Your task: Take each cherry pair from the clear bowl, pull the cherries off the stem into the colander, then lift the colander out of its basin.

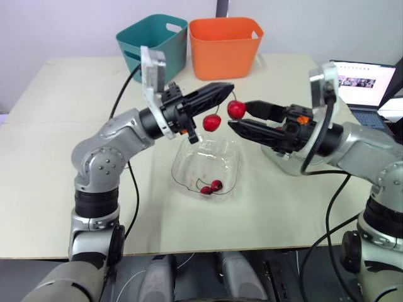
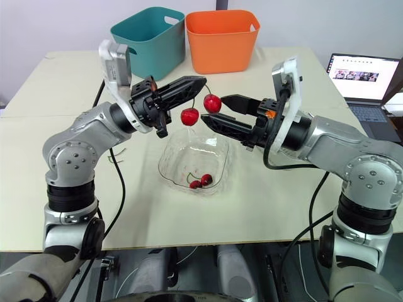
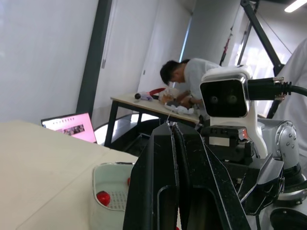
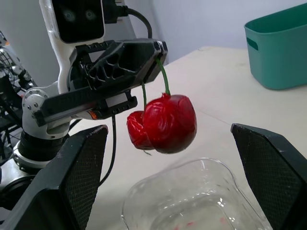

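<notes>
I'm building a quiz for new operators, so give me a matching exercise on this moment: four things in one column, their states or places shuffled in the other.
1 left gripper
2 right gripper
3 clear bowl
4 orange bin

a open, at the hanging cherries
b beside the teal bin
c shut on a cherry stem
d one cherry pair inside

Pairs: 1-c, 2-a, 3-d, 4-b.

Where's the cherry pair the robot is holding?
In the eye views, the cherry pair hangs by its stem from the left gripper, mid-scene above the bowl; one cherry sits between the right gripper's open jaws.
</notes>
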{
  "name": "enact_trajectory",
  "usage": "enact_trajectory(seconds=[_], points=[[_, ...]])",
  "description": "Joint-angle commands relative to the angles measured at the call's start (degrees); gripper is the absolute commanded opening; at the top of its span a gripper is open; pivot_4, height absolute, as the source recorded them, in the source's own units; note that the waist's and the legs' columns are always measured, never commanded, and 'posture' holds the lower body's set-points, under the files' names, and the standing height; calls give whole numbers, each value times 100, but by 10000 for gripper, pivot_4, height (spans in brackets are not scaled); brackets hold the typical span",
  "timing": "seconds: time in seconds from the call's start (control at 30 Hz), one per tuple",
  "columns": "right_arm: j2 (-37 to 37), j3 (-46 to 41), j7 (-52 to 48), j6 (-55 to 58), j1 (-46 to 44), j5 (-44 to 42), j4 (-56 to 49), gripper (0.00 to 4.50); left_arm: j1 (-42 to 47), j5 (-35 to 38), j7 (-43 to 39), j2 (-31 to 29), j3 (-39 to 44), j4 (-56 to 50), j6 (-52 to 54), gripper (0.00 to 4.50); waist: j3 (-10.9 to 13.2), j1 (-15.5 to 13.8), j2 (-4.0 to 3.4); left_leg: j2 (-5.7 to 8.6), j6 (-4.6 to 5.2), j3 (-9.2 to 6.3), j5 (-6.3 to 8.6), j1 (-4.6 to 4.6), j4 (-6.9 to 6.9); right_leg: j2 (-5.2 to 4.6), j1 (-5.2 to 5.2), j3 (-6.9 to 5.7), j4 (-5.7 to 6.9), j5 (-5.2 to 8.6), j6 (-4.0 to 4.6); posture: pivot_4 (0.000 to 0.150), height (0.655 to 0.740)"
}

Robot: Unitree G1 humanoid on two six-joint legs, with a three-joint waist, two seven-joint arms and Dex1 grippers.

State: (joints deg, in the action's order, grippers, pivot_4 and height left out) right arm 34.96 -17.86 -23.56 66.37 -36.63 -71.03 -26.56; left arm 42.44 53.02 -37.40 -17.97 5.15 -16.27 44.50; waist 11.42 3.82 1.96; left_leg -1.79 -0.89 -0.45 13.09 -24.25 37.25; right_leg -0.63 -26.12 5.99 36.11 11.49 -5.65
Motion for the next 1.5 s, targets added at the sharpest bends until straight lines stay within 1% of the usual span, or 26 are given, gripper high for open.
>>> enact_trajectory(seconds=[0.03, 0.27, 0.37, 0.4, 0.63, 0.67, 0.77, 1.07, 1.23, 1.37, 1.5], points=[[-14, 93, 46, -183, -71, -188, -30, 44365, -23, 65, -102, -63, -82, -258, -17, 0, 0, 1, 0, 0, 0, 0, 0, 0, 0, 0, 0, 0, 0, 0, 0, 1500, 7400], [-103, 369, 138, -348, -85, -280, 20, 44365, -38, 46, -124, -90, -159, -275, -66, 0, 0, 4, 0, 0, 0, 0, 0, 0, 0, 0, 0, 0, 0, 1, 2, 1500, 7400], [-118, 425, 195, -423, -92, -293, 53, 38034, -35, 37, -132, -92, -160, -269, -81, 0, 0, 1, 0, 0, 0, 0, 0, 0, 0, 1, 0, 0, 0, 1, 1, 1500, 7400], [-110, 444, 200, -437, -90, -305, 53, 34999, -32, 38, -137, -95, -156, -264, -85, 0, 0, 1, 0, 0, 0, 0, 0, -1, 0, 0, 0, 0, 0, 1, 1, 1500, 7400], [-56, 528, 215, -492, -47, -335, 14, 10034, -14, 18, -181, -112, -150, -233, -112, 0, 0, 0, 0, 0, 0, 0, 0, -1, 0, 0, 0, 0, -1, 2, 3, 1500, 7400], [-49, 530, 213, -495, -39, -342, 7, 8677, -13, 13, -190, -119, -151, -228, -115, 0, 0, 0, 0, 0, 0, 0, 0, -1, 0, 0, 0, 0, -1, 2, 3, 1500, 7400], [25, 526, 167, -500, 40, -319, -34, 8651, 10, 3, -200, -133, -167, -223, -117, 0, 0, -1, 0, 0, 0, 0, 0, -1, 0, 0, 0, 0, -1, 1, 3, 1500, 7400], [426, 642, -362, -672, 743, -46, -362, 8651, 81, 11, -49, 148, -166, -154, -238, 0, 0, -34, 0, 1, 0, 0, 0, -1, 3, 0, 1, 1, -2, 10, 15, 1500, 7400], [549, 692, -414, -789, 1073, 226, -470, 8651, 72, -70, -97, 75, -188, -169, -228, 0, 0, -34, 0, 1, 0, 1, 0, 0, 2, 1, 1, 2, -1, 10, 15, 1500, 7400], [717, 214, -308, -1161, 1291, 684, -258, 8651, -54, -241, -84, 87, -278, -214, -295, 0, 0, -78, 0, 2, 0, 1, 0, -1, 4, 0, 1, 2, -2, 11, 15, 1500, 7400], [1280, -440, -315, -1570, 1742, 1560, 265, 8651, -321, -422, -35, 116, -447, -348, -326, 0, 0, -148, 0, 4, 0, 4, 0, -1, 6, -2, 3, 4, -4, 11, 15, 1500, 7400]])
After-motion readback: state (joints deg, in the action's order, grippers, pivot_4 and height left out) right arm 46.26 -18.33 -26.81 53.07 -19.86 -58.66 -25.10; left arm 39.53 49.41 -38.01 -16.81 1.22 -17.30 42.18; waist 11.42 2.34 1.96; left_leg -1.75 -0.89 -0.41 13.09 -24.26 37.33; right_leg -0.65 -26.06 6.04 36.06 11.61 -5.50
